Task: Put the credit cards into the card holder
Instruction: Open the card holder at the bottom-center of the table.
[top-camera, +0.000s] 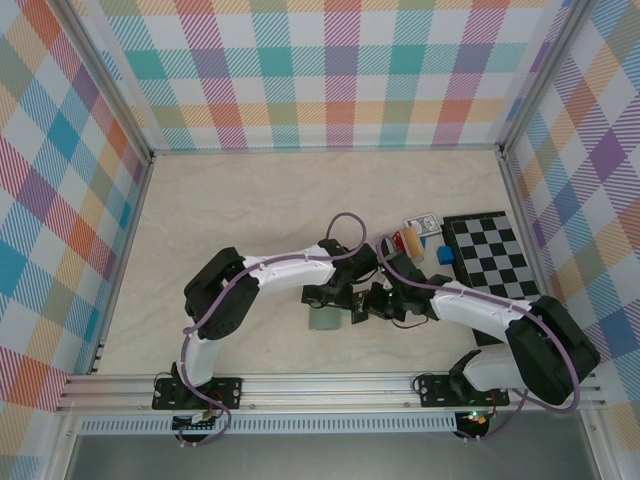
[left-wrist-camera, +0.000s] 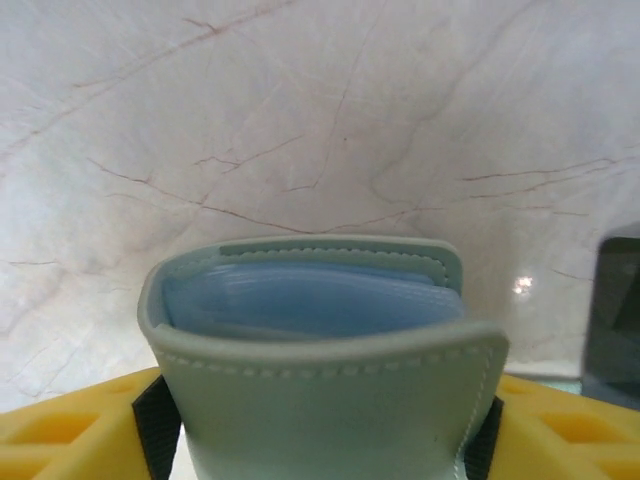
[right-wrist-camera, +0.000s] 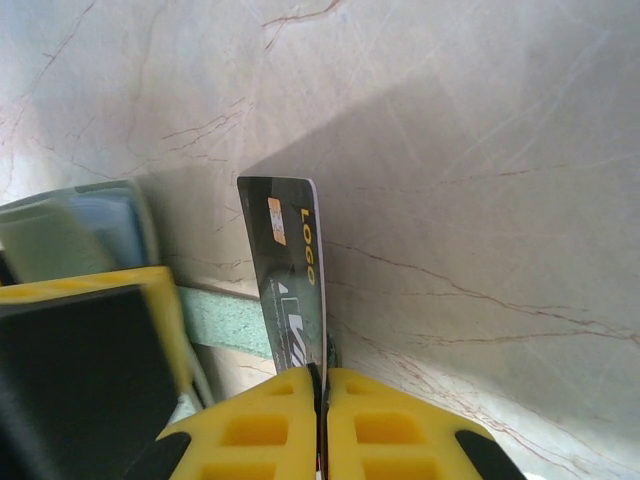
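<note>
Pale marble-look tabletop (top-camera: 250, 210) w/ multicolour plaid walls (top-camera: 330, 70), aluminium frame (top-camera: 330, 390).

The card holder (left-wrist-camera: 330, 400) and dark card (right-wrist-camera: 292, 290) are cut off below.

— Anything you can read from here?
— Just "LOGO" in yellow, on the dark card (right-wrist-camera: 290, 270). White letters lower on it are too cut off to make out.
</note>
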